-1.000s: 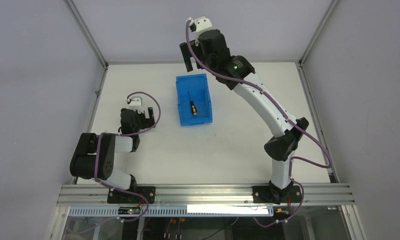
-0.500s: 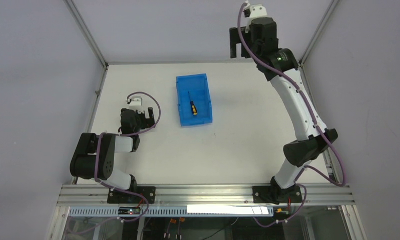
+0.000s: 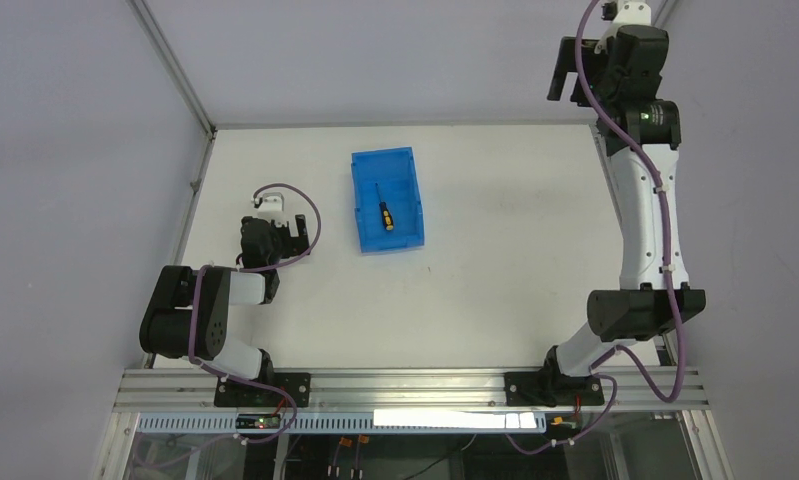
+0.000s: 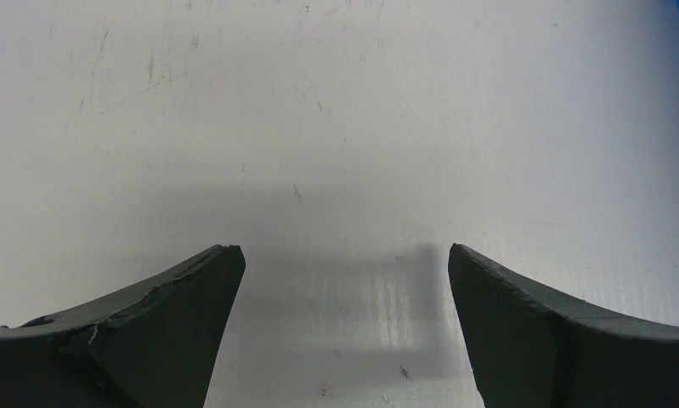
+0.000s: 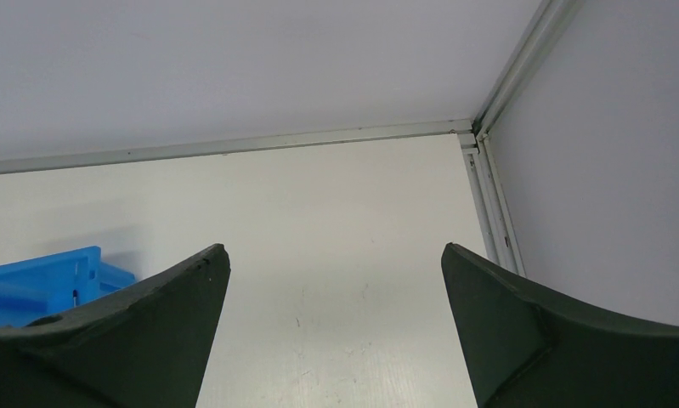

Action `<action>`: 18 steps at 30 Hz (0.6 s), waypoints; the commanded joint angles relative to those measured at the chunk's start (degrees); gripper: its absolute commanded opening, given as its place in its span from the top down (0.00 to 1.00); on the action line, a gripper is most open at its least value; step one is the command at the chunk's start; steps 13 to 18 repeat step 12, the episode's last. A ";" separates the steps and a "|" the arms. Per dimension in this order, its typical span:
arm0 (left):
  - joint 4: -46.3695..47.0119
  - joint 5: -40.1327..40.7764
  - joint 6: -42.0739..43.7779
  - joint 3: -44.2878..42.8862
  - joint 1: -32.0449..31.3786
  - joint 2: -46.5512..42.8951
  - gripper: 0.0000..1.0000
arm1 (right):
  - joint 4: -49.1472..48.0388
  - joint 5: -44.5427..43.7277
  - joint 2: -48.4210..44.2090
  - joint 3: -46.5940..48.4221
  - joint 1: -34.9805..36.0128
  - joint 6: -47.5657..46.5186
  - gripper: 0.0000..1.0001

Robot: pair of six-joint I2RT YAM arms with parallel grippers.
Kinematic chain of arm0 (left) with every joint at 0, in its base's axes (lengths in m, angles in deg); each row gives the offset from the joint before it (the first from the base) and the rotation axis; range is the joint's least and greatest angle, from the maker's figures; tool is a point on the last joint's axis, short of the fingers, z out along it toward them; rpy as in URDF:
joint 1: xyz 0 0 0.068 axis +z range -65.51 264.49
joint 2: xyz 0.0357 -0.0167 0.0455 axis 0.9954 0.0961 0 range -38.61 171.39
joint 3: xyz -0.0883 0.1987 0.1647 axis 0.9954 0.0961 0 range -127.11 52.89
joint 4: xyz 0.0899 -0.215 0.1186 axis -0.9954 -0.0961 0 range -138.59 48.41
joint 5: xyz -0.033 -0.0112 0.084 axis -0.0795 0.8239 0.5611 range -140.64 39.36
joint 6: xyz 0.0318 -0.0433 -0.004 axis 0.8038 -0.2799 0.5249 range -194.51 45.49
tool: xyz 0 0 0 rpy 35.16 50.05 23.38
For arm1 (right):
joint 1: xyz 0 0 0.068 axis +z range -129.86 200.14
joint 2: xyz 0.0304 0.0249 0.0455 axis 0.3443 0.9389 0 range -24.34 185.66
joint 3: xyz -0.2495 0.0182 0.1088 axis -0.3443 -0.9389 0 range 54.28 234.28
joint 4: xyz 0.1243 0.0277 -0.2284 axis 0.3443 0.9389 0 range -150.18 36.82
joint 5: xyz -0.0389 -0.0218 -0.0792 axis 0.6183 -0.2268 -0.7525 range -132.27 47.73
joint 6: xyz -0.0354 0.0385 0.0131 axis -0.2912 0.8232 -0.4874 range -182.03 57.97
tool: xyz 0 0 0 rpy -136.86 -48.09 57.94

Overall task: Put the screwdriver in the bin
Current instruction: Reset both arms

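The blue bin (image 3: 407,232) stands on the white table at the middle back. The small screwdriver (image 3: 384,214) with a black and yellow-orange handle lies inside it. A corner of the bin (image 5: 30,285) shows at the left of the right wrist view. My right gripper (image 3: 571,72) is open and empty, raised high near the back right corner, far right of the bin. In its own view the right gripper (image 5: 336,255) hangs over bare table. My left gripper (image 3: 295,232) is open and empty, low over the table left of the bin; in its own view the left gripper (image 4: 344,255) has nothing between its jaws.
Grey walls enclose the table on three sides. A metal frame rail (image 5: 499,204) runs along the right edge and meets the back rail at the corner. An aluminium rail (image 3: 415,385) carries both arm bases at the near edge.
My right arm has swung from above the bin to the right and up, toward the back right corner. The screwdriver stays in the bin. The left arm has not moved.
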 commanded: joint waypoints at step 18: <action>1.55 0.03 -0.40 -1.04 0.78 -0.56 0.00 | -0.52 3.35 -0.80 -0.73 -2.64 -0.48 0.01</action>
